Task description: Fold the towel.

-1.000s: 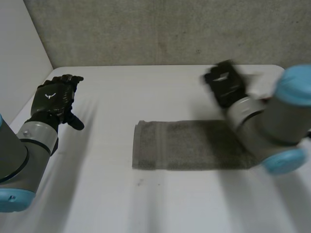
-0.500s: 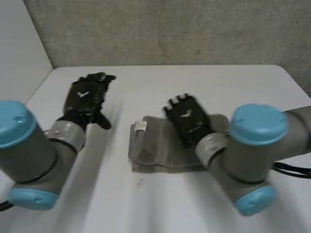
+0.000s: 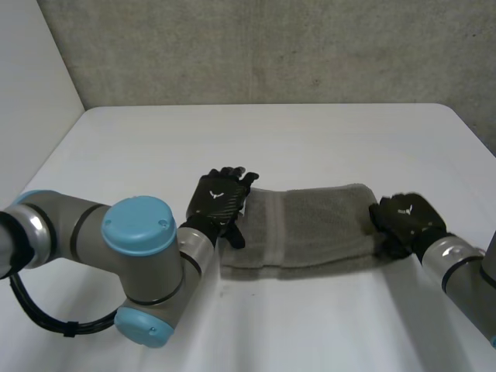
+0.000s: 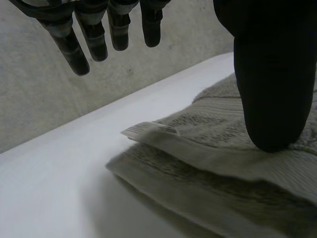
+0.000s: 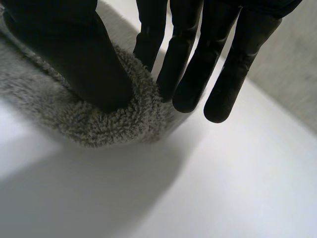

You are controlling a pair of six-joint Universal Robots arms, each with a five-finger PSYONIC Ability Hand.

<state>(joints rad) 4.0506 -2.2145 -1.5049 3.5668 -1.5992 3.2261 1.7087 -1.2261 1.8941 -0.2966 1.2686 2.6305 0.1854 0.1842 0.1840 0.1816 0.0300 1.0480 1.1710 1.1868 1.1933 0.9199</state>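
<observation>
A grey towel lies folded into a long strip across the middle of the white table. My left hand rests at the towel's left end. In the left wrist view its thumb lies on the top layer of the towel and its straight fingers hang above the table past the corner. My right hand is at the towel's right end. In the right wrist view its thumb presses into the towel's end, which curls round it against the fingers.
A grey concrete wall stands behind the table's far edge. A white side panel stands at the left. Bare table lies in front of and behind the towel. My left arm reaches in low across the front left.
My left hand has moved right from the table's left side onto the towel's left end. My right hand has gone from the towel's middle to its right end. The towel lies stretched out again.
</observation>
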